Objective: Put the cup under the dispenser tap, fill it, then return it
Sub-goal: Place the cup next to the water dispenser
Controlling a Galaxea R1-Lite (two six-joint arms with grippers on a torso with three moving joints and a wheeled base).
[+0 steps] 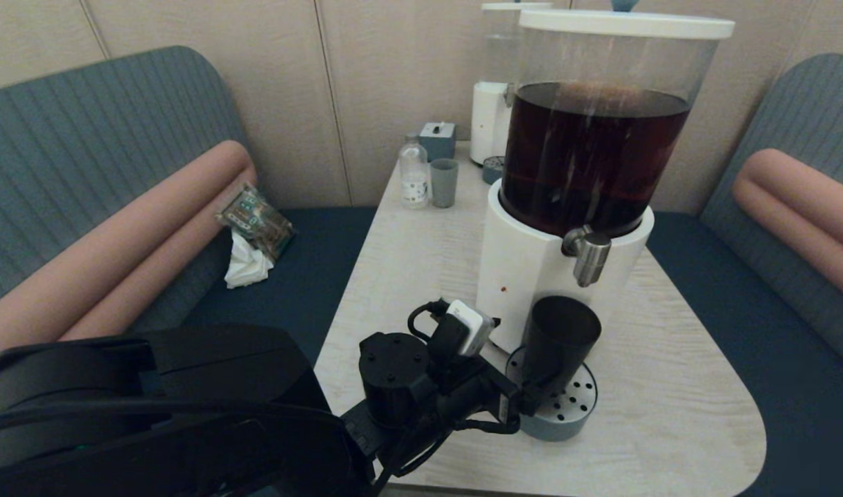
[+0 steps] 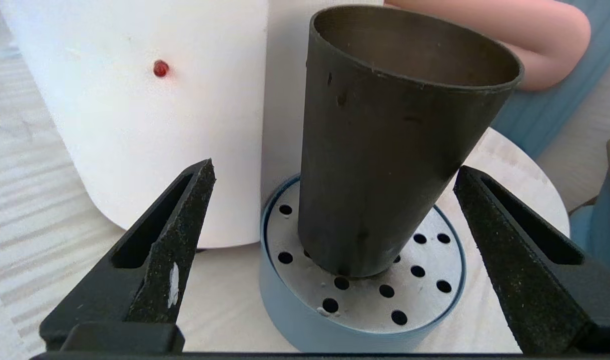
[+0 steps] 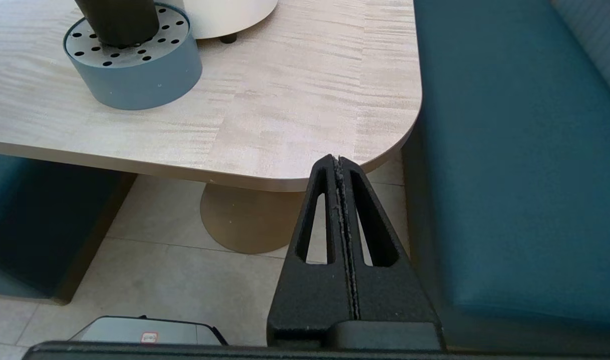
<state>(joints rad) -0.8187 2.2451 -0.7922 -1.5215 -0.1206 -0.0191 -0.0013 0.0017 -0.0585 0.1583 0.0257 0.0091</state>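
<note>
- While the cup (image 1: 558,338) stood upright on the drip tray (image 1: 573,414), the left gripper (image 1: 525,400) sat low at the cup's base with its fingers (image 2: 180,240) spread wide, one on each side of the cup and neither touching it.
- From the left wrist, the cup (image 2: 384,150) rose between the fingertips and just ahead of them, resting on the tray's perforated plate (image 2: 424,295).
- The tap (image 1: 590,255) hung above and slightly beyond the cup's rim, well above the gripper.
- The dispenser's white base (image 1: 525,276) stood just behind the cup, beyond the gripper, with dark liquid in the tank (image 1: 594,152) above.
- The cup looked empty inside, as far as the wrist view showed.
- The right gripper (image 3: 339,162) was parked off the table's (image 3: 295,100) near corner, below its edge, fingers pressed together and holding nothing.
- From that gripper, the tray (image 3: 135,85) and the cup's foot (image 3: 117,22) lay well ahead and to one side.
- Far beyond the left gripper, near the wall, stood a bottle (image 1: 413,172), a grey cup (image 1: 444,183) and a smaller dispenser (image 1: 491,117).
</note>
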